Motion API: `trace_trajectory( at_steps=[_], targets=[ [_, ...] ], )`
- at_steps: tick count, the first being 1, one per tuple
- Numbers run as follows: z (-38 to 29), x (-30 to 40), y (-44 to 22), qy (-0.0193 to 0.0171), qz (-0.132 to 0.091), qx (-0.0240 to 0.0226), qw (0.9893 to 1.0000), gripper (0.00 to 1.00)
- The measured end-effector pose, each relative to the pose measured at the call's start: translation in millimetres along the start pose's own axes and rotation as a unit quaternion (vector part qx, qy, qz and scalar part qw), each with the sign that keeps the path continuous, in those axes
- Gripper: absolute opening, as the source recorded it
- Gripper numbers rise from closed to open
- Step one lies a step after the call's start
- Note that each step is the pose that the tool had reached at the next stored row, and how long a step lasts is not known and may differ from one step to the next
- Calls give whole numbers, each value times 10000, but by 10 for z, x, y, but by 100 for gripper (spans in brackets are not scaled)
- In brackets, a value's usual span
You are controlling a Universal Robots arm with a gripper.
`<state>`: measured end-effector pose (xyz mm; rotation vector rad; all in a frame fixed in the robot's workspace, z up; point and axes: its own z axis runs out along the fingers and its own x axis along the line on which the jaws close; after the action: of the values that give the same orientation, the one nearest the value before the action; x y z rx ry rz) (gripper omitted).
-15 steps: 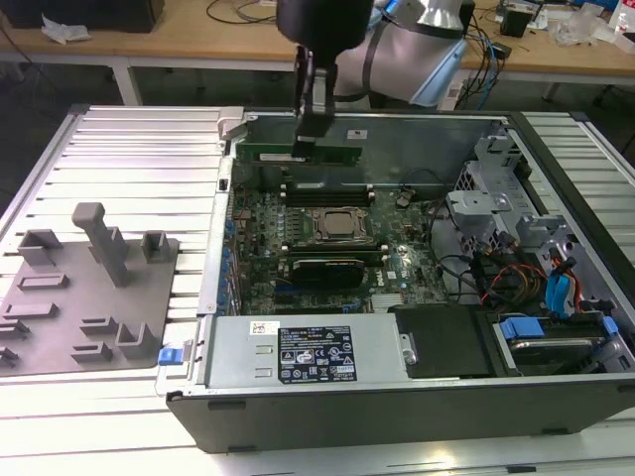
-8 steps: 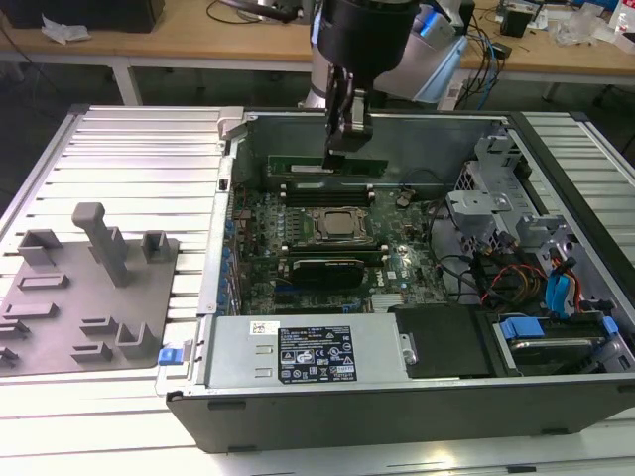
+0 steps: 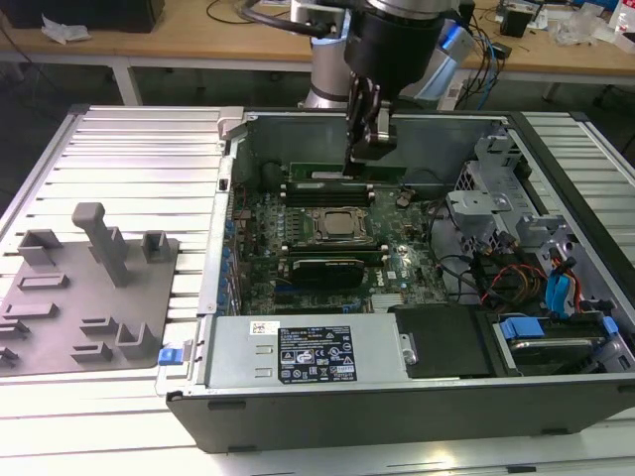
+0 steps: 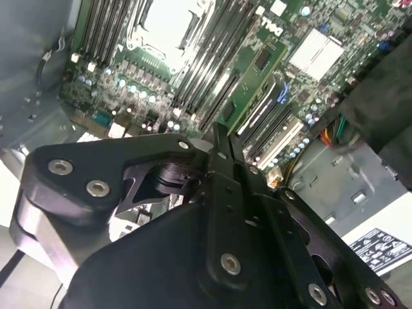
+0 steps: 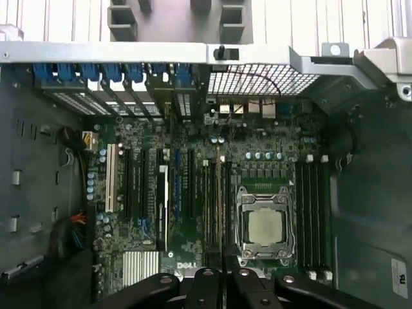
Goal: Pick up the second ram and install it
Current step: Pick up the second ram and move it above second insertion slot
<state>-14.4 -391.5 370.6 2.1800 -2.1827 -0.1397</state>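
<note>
My gripper (image 3: 369, 151) hangs inside the open computer case, above the motherboard (image 3: 397, 268). It is shut on the second ram (image 3: 332, 175), a slim strip held level under the fingers. In the first wrist view the second ram (image 5: 218, 199) shows edge-on, running out from the gripper (image 5: 219, 278) over the memory sockets beside the processor socket (image 5: 265, 225). In the second wrist view the black fingers (image 4: 222, 193) meet closely at the gripper tip (image 4: 222, 143). Another green stick (image 3: 327, 264) stands in a socket on the near side of the processor.
Empty black sockets with white clips (image 5: 312, 219) lie on the processor's other side. The case walls (image 3: 298, 129), drive bays and cables (image 3: 516, 268) and the power supply (image 3: 308, 352) hem in the board. A grey moulded tray (image 3: 89, 297) lies at the exterior view's left.
</note>
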Motion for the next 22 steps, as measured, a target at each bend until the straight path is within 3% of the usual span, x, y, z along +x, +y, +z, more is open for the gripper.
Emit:
trace_trajectory(
  at_steps=[4,16,17,22],
  targets=[
    [56,-8,-220,0,1,-21,10000,13],
    [205,-10,-523,0,2,-51,10000,13],
    [349,-7,-628,1,2,-66,10000,13],
    [367,-7,-630,-1,2,-65,10000,13]
  ],
)
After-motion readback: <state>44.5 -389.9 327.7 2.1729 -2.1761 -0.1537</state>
